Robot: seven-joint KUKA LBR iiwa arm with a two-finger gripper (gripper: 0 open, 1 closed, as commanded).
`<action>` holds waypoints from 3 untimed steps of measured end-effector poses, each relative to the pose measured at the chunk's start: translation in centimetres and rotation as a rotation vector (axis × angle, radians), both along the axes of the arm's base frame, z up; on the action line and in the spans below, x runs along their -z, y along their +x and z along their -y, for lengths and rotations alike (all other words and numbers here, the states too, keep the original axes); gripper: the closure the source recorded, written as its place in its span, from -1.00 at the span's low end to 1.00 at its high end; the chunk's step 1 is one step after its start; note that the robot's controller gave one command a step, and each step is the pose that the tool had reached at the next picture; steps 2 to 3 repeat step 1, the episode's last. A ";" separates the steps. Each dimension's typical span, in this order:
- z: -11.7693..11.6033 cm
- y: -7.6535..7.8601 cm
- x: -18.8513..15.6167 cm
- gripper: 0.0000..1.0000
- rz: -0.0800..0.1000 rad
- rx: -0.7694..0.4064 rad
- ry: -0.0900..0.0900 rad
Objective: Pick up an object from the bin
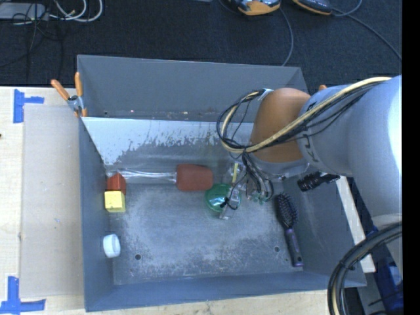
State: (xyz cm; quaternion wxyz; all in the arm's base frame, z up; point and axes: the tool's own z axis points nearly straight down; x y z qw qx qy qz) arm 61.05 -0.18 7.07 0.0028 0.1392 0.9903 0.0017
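My gripper is low in the middle of the bin, right against the right side of a small round green thing. Part of that green thing is hidden under the gripper. Just to its upper left lies a red-brown oblong piece on a clear handle that runs off to the left. To the gripper's right a black hairbrush lies on the bin floor, handle pointing toward the front.
At the bin's left wall a red block sits against a yellow block. A white cap lies in the front left corner. The arm with its orange cover and cables hangs over the right rear of the bin.
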 end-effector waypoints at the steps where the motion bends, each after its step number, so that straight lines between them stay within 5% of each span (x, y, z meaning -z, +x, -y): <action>1: 0.0 0.0 0.0 1.00 0.000 -0.001 0.000; 3: 0.0 0.0 0.0 1.00 0.000 -0.001 0.000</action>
